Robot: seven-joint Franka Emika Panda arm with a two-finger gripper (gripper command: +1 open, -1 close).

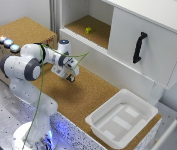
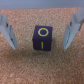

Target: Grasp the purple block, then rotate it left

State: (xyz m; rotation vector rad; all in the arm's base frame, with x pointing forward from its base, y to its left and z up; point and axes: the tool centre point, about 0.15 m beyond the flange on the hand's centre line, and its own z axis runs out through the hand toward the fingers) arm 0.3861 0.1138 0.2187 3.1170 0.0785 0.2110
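Observation:
The purple block [image 2: 43, 38], marked with yellow on its top and front, sits on the cork table [image 2: 42, 67]. In the wrist view my gripper [image 2: 40, 44] is open, with one finger [image 2: 8, 32] on each side of the block and a gap to each. I see no contact. In the exterior view the gripper [image 1: 71, 76] is low over the cork table [image 1: 88, 95] and its hand hides the block.
A white tray [image 1: 122, 117] stands on the table toward the exterior view's right. A white cabinet has a door with a black handle [image 1: 139, 47] and an open shelf holding a small yellow-green object [image 1: 88, 30]. A box with round buttons [image 1: 8, 42] stands at the left.

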